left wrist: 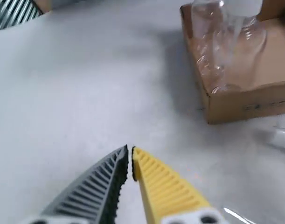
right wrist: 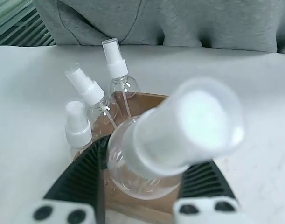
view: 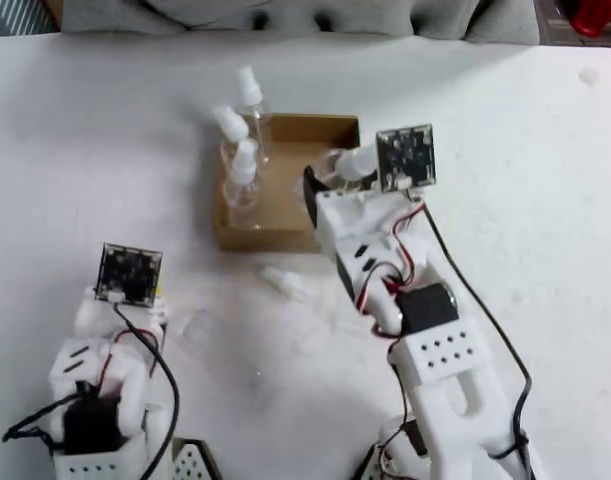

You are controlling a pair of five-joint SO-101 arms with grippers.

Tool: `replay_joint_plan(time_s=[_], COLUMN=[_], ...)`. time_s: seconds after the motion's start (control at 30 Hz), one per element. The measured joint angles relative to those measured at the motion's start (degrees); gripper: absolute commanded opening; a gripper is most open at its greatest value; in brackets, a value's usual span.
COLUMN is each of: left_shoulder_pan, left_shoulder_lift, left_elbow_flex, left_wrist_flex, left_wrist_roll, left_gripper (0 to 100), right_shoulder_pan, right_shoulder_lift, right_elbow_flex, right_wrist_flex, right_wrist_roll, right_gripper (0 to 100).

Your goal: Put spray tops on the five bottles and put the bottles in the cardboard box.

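Observation:
The cardboard box (view: 285,215) sits mid-table. Three clear bottles with white spray tops stand along its left side: the farthest (view: 250,95), the middle one (view: 230,125) tilted, and the nearest (view: 244,170). The right wrist view looks at them over the box (right wrist: 147,100), with the nearest bottle (right wrist: 78,123) close by. My right gripper (right wrist: 142,165) is shut on a fourth bottle (right wrist: 147,177) with its spray top (right wrist: 193,123) on. It holds this bottle (view: 351,163) over the box's right half. My left gripper (left wrist: 130,161) is shut and holds nothing, low over the table to the box's front left.
A loose white spray top (view: 285,282) lies on the table just in front of the box (left wrist: 254,102). A faint clear shape (view: 197,325) lies near the left arm; I cannot tell what it is. A grey cushion edge (right wrist: 179,23) runs behind the table.

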State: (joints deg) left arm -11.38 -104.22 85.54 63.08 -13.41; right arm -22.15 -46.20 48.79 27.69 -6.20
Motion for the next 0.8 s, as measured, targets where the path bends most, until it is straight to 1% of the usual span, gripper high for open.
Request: replay_joint_plan(time_s=[0.13, 0.3, 0.47, 0.63, 0.8], left_shoulder_pan=[-2.7, -3.0, -3.0, -3.0, -3.0], left_shoulder_lift=[0.0, 0.1, 0.1, 0.1, 0.1], left_elbow_flex=[6.7, 11.6, 11.6, 11.6, 11.6], left_wrist_flex=[-5.6, -12.2, -12.7, -12.7, -12.7], left_wrist_roll=[0.0, 0.0, 0.0, 0.0, 0.0], left_gripper=[2, 2, 2, 2, 2], right_shoulder_pan=[0.4, 0.4, 0.5, 0.6, 2.7], right_shoulder_lift=[4.8, 11.3, 17.4, 22.9, 26.3], right_elbow_flex=[-3.8, -8.3, -11.9, -16.4, -20.3], right_wrist_flex=[0.0, 0.0, 0.0, -0.1, -0.1], right_wrist_roll=[0.3, 0.4, 4.2, 5.3, 9.3], right_gripper=[1.5, 1.5, 1.5, 1.5, 1.5])
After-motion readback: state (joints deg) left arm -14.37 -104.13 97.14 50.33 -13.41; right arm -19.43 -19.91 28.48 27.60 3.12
